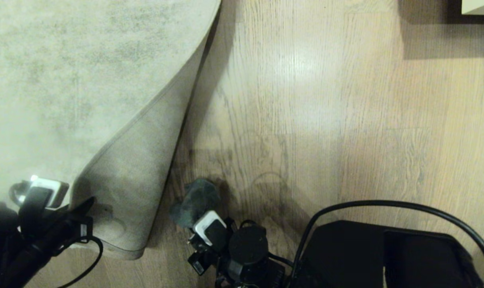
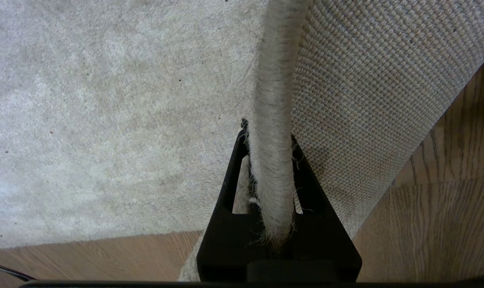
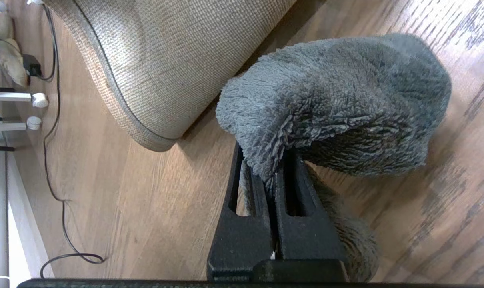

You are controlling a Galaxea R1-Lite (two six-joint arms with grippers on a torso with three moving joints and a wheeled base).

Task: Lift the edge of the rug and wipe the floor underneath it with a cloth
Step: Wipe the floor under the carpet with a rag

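Note:
The beige-grey rug covers the left side. Its near right corner is lifted and folded back, tan backing facing up. My left gripper is at the lower left, shut on the rug's bound edge; the woven backing hangs beside it. The bared wood floor lies to the right of the fold. My right gripper is low at centre, shut on the dark grey fuzzy cloth. In the right wrist view the cloth bulges over the right gripper and is held above the floor beside the raised rug.
My black base and a looping black cable fill the lower right. A pale furniture corner sits at the far right. White furniture feet and a thin cord lie on the floor beyond the rug corner.

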